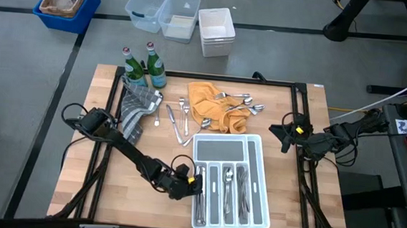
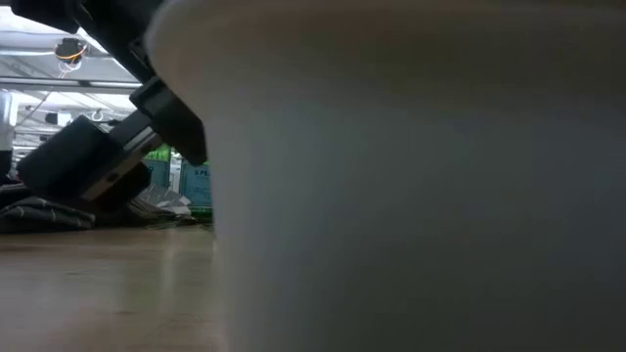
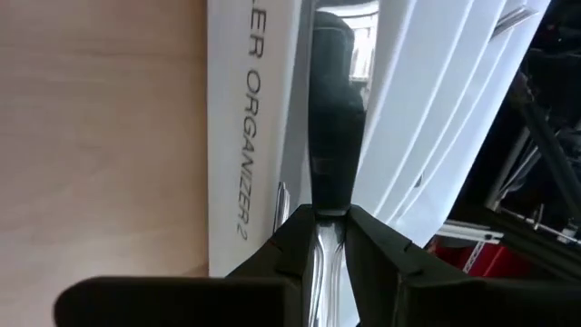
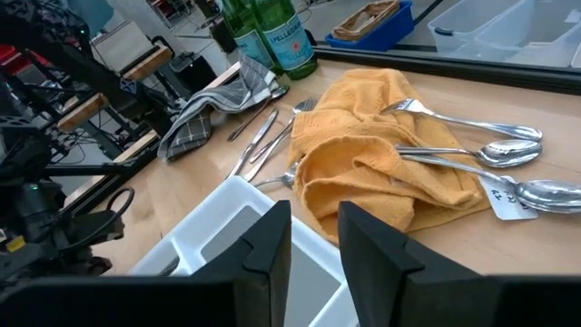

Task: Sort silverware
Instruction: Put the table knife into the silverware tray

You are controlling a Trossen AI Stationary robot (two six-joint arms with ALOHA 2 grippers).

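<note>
The white compartmented tray (image 1: 255, 150) stands near the table's front, with silverware lying in its long slots. My left gripper (image 1: 193, 179) is at the tray's left edge, shut on a shiny flat piece of silverware (image 3: 331, 136) that runs along the leftmost slot beside the tray's printed wall (image 3: 245, 136). More silverware lies loose on the wood (image 1: 178, 119) and on a yellow cloth (image 1: 208, 103). My right gripper (image 1: 286, 134) waits open at the table's right, facing the spoons and forks on that cloth (image 4: 472, 136). My left gripper pinches the silver piece between its two fingers, one on each long edge, partway along its length. The fingers come slanting down from the table's left and cross the piece. The rest of it runs both ways along the leftmost slot.
Two green bottles (image 1: 146, 65) and a grey checked cloth (image 1: 136, 106) sit at the far left of the table. Clear and white bins (image 1: 181, 19) and a blue basket (image 1: 66, 2) stand on the floor beyond. In the low view the tray's wall (image 2: 421, 196) fills most of the picture.
</note>
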